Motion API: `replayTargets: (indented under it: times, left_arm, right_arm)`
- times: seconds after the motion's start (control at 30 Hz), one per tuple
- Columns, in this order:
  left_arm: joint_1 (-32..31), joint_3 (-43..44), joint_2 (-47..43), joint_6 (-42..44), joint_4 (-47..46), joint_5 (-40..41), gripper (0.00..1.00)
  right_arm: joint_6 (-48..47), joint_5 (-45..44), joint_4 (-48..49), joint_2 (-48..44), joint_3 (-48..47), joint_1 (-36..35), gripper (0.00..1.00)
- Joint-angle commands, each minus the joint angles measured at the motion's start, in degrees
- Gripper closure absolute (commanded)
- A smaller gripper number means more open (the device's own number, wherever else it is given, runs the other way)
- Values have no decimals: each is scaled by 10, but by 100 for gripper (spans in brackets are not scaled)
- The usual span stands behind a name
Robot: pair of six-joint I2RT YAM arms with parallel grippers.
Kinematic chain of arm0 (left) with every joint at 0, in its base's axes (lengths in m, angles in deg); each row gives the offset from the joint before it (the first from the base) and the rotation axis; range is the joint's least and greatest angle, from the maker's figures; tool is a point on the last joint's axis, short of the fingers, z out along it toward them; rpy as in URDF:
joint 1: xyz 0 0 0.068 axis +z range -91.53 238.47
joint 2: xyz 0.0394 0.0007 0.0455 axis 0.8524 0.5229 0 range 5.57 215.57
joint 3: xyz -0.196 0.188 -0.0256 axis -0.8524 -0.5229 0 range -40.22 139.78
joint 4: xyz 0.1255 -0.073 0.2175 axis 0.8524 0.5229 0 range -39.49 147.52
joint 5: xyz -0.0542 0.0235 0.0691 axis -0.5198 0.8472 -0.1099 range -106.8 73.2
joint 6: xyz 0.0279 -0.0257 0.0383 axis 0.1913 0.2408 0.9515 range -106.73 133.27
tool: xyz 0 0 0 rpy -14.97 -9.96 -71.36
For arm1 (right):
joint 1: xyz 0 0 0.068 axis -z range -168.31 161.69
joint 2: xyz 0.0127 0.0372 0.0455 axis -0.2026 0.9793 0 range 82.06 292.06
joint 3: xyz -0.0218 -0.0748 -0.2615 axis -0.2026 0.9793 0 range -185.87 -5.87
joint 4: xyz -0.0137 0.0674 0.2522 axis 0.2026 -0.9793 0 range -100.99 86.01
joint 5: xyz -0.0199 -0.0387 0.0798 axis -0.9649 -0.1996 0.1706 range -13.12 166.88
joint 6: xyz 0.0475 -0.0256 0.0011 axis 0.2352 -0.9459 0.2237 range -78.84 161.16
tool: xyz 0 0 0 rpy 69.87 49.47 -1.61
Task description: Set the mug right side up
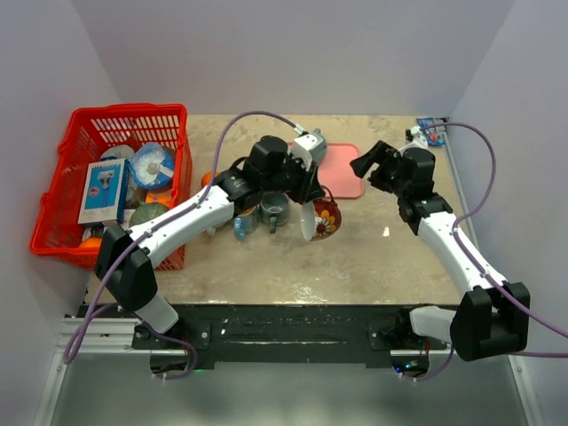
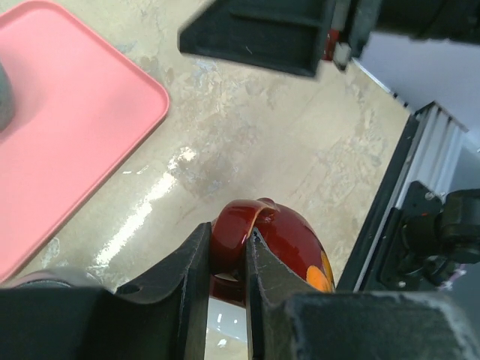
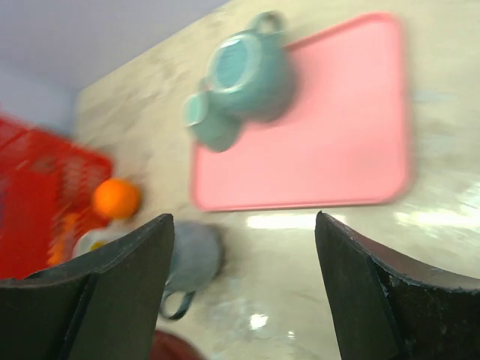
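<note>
Mug (image 2: 262, 232): glossy red glaze, hard highlights, looks ceramic; inside looks smooth white. Bench (image 2: 247, 127): mottled beige stone-look top, smooth, semi-gloss, with glare streaks. Pink tray (image 2: 67, 127): smooth, matt to satin, looks plastic. Left hand (image 2: 228, 251) and right hand (image 3: 241, 219): black matt plastic fingers (image 2: 184, 281) with a fine grainy texture and scuffed edges. Arm shells (image 1: 191, 217): smooth white plastic with a slight sheen; the joints are black matt. Basket (image 1: 67, 191): red plastic lattice, slightly shiny. Teapot (image 3: 251, 71): teal and glossy, probably glazed, but the view is blurred. Grey cup (image 3: 191, 259): duller finish, material unclear. Front rail (image 1: 284, 324): black matt, looks metal.
</note>
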Motion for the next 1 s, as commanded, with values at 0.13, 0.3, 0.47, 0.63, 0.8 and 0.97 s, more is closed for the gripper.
replayTargets:
  times: [0.13,0.3,0.47,0.63,0.8,0.97]
  left_arm:
    - [-100,57,27,212,12,103,100]
    - [-148,67,43,360,57,145,100]
    - [-149,112,82,451,135,119,100]
    - [-166,88,87,552,129,127,100]
    - [-171,65,85,622,113,127,100]
    - [-178,23,72,686,69,126,100]
  right_arm:
    - [25,-298,-247,-17,-71,2,20]
    - [51,-305,-290,-34,-63,4,20]
    - [65,-267,-295,-57,-45,6,20]
    - [77,-262,-304,-66,-37,6,20]
    - [75,-283,-326,-68,-45,7,20]
    - [79,-301,-345,-71,-56,11,20]
